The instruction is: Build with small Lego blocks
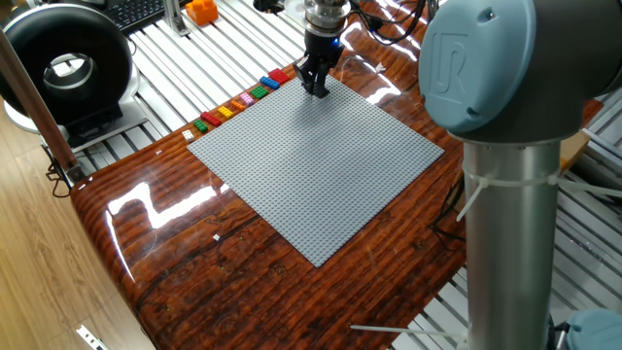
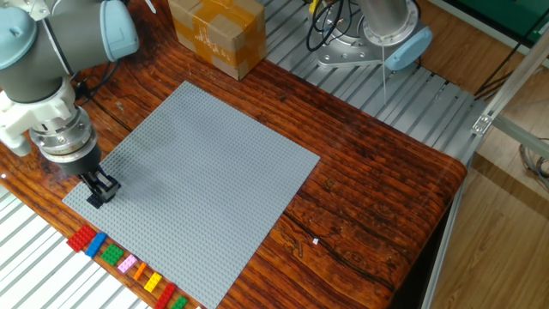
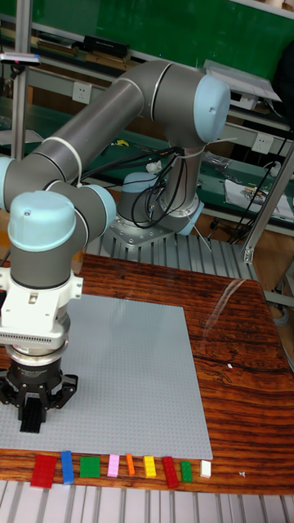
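Nearest the tall fixed camera: row of small Lego blocks [image 3: 114, 467] laid side by side on the wooden counter [image 3: 237, 384], along the near edge of the grey baseplate [image 3: 131, 368], just off it. Order left to right in that view: red, blue, green, pink, orange, yellow, red, green, white. Blocks sit apart from each other, none on the baseplate. Same row shows in one fixed view [image 1: 243, 100] and in the other fixed view [image 2: 124, 262].

Tool [image 3: 31, 418] points straight down at the baseplate corner nearest the red end of the row. Fingers appear drawn together, tips at or just above the studded surface; contact cannot be confirmed. Whether anything is pinched between the tips cannot be told; they are dark in all views [image 1: 317, 87] [image 2: 97, 193].

Baseplate lies flat, nothing on it apart from the tool's shadow.

Farther back: cardboard box [image 2: 216, 34] on the counter past the far baseplate corner. Robot base [image 3: 159, 216] stands on slatted metal behind the counter. Orange chunky object [image 1: 201, 11] sits on the slats, well apart from the blocks.
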`<state>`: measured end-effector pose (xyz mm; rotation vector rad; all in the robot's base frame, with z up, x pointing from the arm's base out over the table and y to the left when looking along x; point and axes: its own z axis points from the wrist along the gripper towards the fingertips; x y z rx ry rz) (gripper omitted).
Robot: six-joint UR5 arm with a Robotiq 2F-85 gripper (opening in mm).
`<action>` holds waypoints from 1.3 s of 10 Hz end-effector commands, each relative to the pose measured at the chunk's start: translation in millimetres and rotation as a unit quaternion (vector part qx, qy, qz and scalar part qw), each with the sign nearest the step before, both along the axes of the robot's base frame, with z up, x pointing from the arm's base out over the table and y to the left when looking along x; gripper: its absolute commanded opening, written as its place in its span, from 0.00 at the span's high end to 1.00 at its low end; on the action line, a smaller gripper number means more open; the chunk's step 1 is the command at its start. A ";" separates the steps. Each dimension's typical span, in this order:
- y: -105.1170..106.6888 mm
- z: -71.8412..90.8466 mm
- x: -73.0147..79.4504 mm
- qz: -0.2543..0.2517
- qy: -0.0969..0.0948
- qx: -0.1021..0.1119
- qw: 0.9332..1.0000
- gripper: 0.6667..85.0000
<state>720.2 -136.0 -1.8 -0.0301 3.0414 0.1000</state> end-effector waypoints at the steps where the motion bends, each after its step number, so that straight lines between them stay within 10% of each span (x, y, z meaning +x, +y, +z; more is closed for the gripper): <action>1: 3.0 1.8 1.5 -0.011 -0.003 0.007 1.000 1.00; 13: -13.3 1.9 -1.0 0.029 -0.005 -0.024 0.999 1.00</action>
